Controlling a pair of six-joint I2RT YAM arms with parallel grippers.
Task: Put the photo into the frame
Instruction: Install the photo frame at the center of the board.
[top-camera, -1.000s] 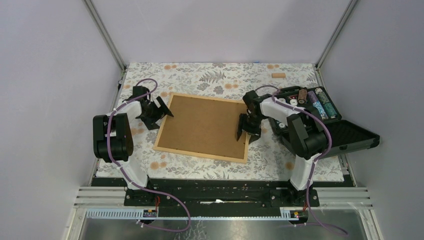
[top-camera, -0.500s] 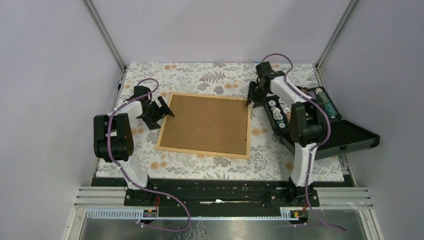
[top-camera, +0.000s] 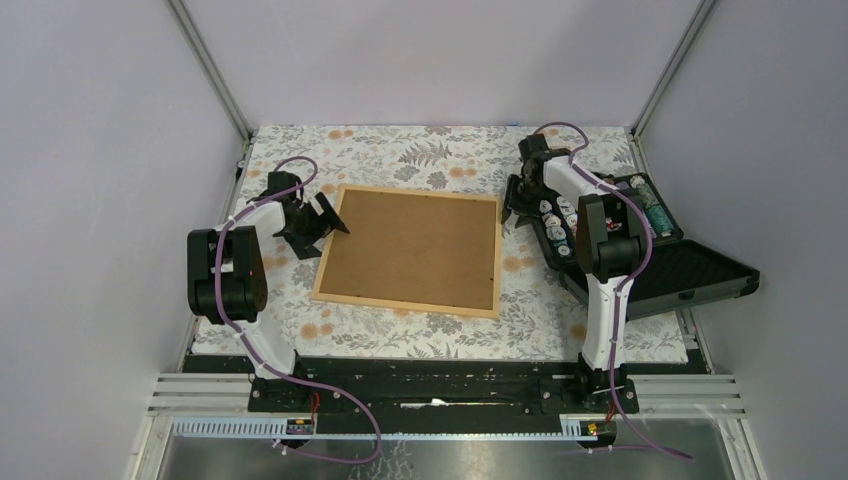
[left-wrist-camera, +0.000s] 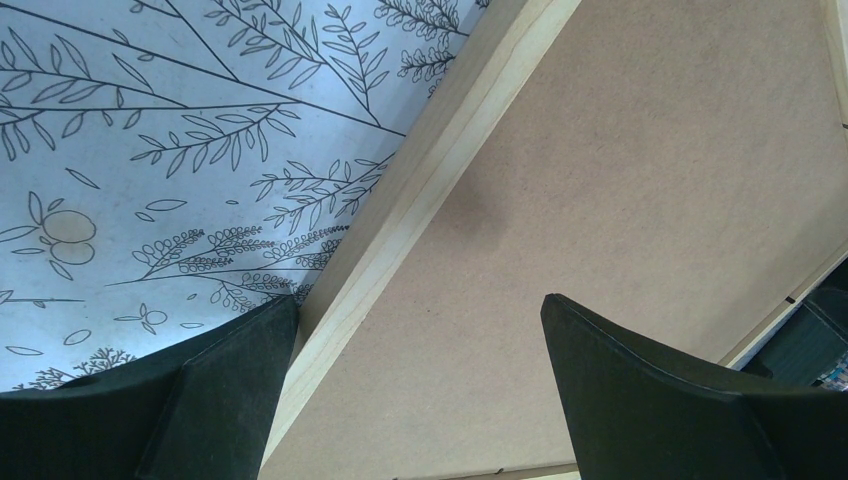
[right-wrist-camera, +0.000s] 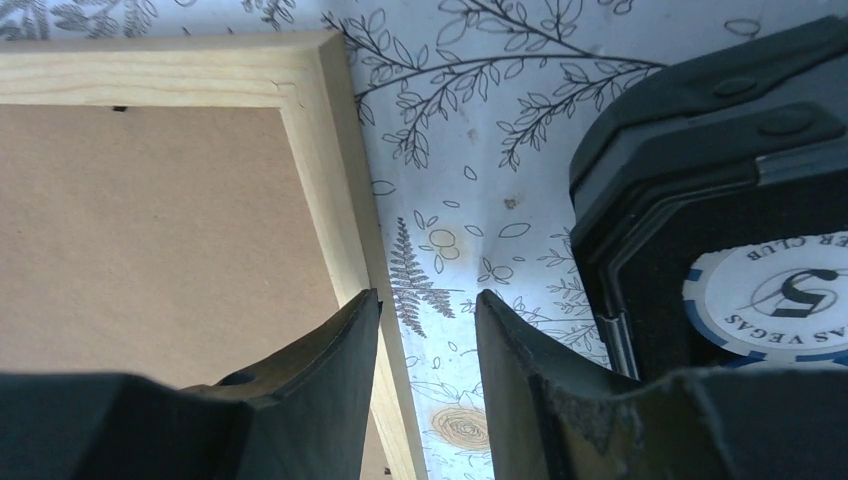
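Dull metal rails (top-camera: 450, 395) run along the near edge at 6 o'clock, carrying both arm bases. Beyond them the counter (top-camera: 420, 155) wears a pale cloth printed with grey ferns and small orange blooms. At its centre the frame (top-camera: 405, 304) lies flat, back upward: thin, smooth, light wood, square-cornered, around a matte brown fibreboard backing (top-camera: 410, 245).

At 9 o'clock the left claw (left-wrist-camera: 418, 300) is released, its jaws spread wide and straddling the frame's left rail, one black finger over the cloth, the other over the backing. At 3 o'clock an open black hard-plastic case (top-camera: 690, 270) holds round poker chips (top-camera: 560, 225) in rows.

At 2 o'clock the right claw (right-wrist-camera: 427, 295) hangs over the strip of cloth between the frame's far right corner and the case, its fingers only narrowly parted and grasping nothing. A small wooden block (top-camera: 556, 150) sits at 1 o'clock. Plain lavender walls (top-camera: 430, 60) with grey metal corner posts close the room.
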